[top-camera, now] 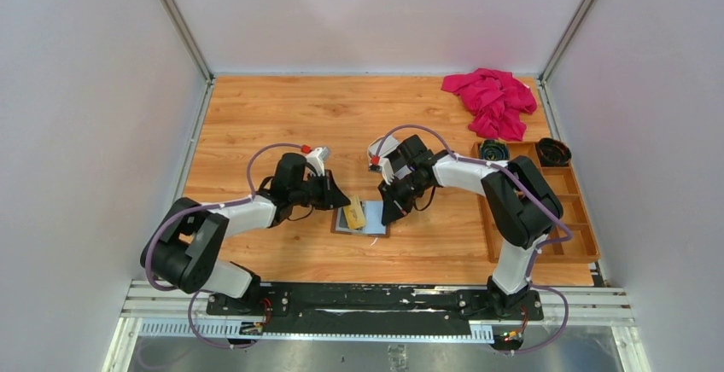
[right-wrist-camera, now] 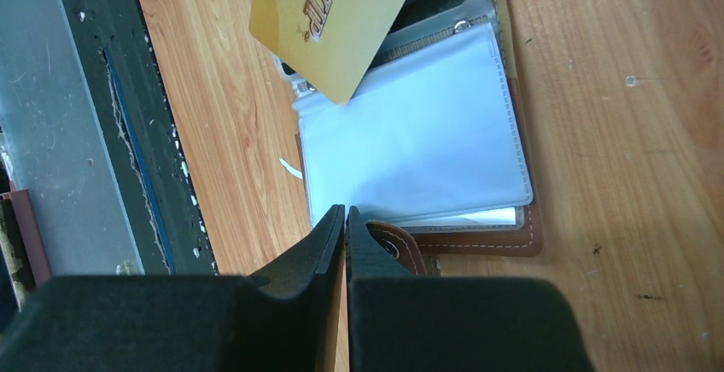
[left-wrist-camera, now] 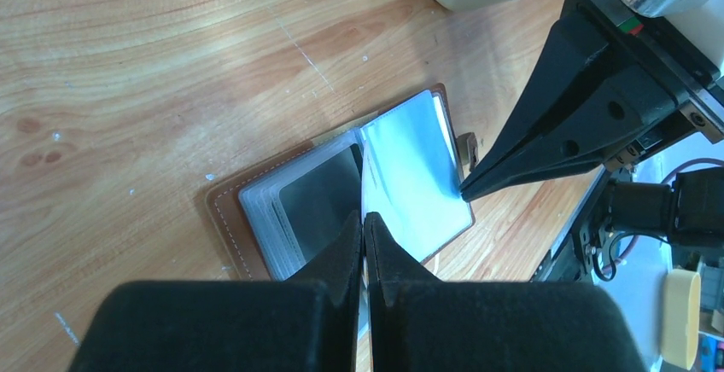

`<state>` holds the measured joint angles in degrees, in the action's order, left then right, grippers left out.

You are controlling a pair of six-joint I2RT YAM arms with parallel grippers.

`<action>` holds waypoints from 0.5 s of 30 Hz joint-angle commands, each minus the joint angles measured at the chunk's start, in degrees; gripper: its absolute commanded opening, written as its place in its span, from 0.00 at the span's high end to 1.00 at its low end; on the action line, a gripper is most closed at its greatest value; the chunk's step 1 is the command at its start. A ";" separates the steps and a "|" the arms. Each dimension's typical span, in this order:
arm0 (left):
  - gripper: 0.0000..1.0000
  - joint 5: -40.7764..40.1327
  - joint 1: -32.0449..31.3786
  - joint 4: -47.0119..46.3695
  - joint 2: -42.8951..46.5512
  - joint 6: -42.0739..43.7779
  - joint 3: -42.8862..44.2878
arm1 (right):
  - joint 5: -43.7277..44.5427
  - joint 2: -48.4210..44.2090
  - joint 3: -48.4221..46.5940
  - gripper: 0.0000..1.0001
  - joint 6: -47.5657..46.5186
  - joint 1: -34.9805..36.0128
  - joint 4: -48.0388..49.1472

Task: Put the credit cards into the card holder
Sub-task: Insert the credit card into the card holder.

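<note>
– Between the two arms, near mid-table: the card holder [top-camera: 374, 220] lies open flat on the table [top-camera: 256, 116]. Its clear sleeve [right-wrist-camera: 418, 133] page is up on the right-arm side, dark pocket pages on the left-arm side.
– Cards?
– Only one I can pick out, a gold card [right-wrist-camera: 329, 14], hanging tilted over the holder's spine. No others identifiable.
– Who has it?
– Looks like the left gripper [left-wrist-camera: 363, 218]. Its fingers are pinched together with a thin sliver running out between them in its own wrist view, which reads as the card edge-on. Top view puts the card right at its tips.
– And the right gripper [right-wrist-camera: 345, 212]?
– Fingers closed, tip down at the sleeve's outer edge, just beside the snap tab [right-wrist-camera: 394, 248]. Pinning the page or only touching it, can't tell. Nothing visible between the fingers.
– Alignment for the insert?
– That's the issue. The card's long axis is skewed against the sleeve edges, so a corner points at the sleeve, not a straight edge. The holder sits directly ahead of the left fingertips, so the left arm is the one to insert. I'd expect it needs a wrist rotation to square the card to a pocket mouth.
– Which mouth?
– Can't tell which side the pockets open. Risk is the corner catching the sleeve and dragging the page.
</note>
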<state>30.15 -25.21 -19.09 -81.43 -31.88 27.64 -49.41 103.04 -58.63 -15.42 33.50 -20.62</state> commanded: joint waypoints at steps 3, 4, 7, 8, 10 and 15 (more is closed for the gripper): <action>1.00 -1.99 -1.74 2.04 -1.78 1.42 0.93 | 0.54 1.06 -1.31 0.94 0.13 1.04 -1.53; 1.00 -1.96 -1.88 2.04 -1.80 1.24 1.00 | 0.52 1.10 -1.31 0.94 0.13 1.01 -1.48; 1.00 -1.85 -2.22 2.04 -2.10 0.73 1.18 | 0.54 1.10 -1.31 0.94 0.13 1.08 -1.53; 1.00 -1.84 -2.37 2.04 -2.21 0.64 1.27 | 0.54 1.18 -1.31 0.94 0.13 1.09 -1.53; 1.00 -1.71 -2.55 2.04 -2.60 0.50 1.44 | 0.54 1.18 -1.38 0.94 0.13 1.11 -1.53; 1.00 -1.00 -2.65 2.04 -3.91 0.19 2.33 | 0.55 1.27 -1.31 0.94 0.13 1.12 -1.53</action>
<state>29.36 -27.35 -18.33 -83.53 -32.12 28.62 -49.41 103.04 -58.65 -15.42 33.82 -20.62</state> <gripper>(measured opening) 0.006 0.061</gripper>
